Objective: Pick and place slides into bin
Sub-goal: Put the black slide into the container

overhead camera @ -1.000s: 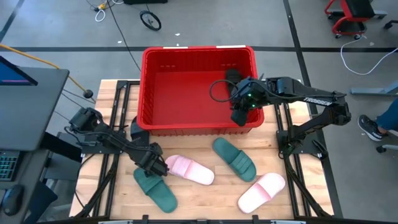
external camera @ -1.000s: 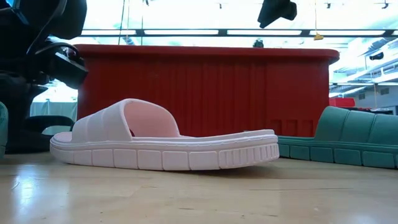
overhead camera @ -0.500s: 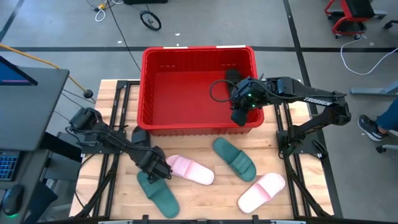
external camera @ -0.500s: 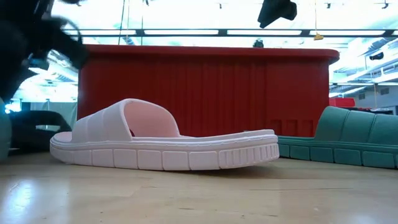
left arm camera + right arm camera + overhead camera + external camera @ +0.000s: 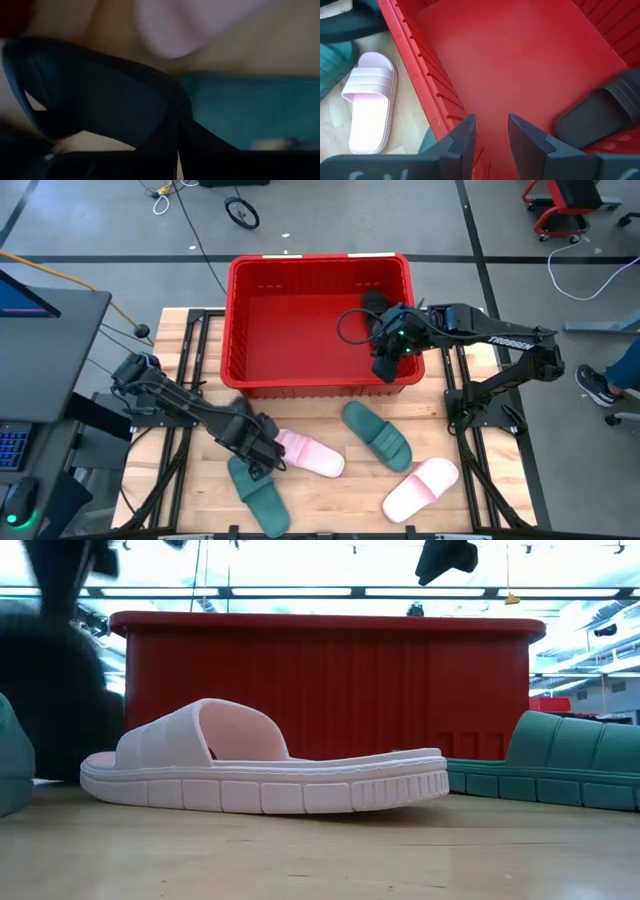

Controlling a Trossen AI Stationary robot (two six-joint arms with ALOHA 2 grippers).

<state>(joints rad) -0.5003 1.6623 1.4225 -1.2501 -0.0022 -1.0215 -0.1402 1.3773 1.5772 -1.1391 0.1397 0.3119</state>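
Only right wrist view | black slide [image 5: 600, 112] lies inside bin [image 5: 427, 92]

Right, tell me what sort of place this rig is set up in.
Probably a robotics lab or workshop. The wooden table stands on a bare grey floor crossed by loose cables, long strip lights hang from an open ceiling, and a monitor sits beside the table.

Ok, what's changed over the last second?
The left gripper moved right, closed, and appears to hold the black slide, which left its spot by the bin. The right gripper, open over the bin, the pink slides and the right green slide stayed put; the left green slide shifted a little.
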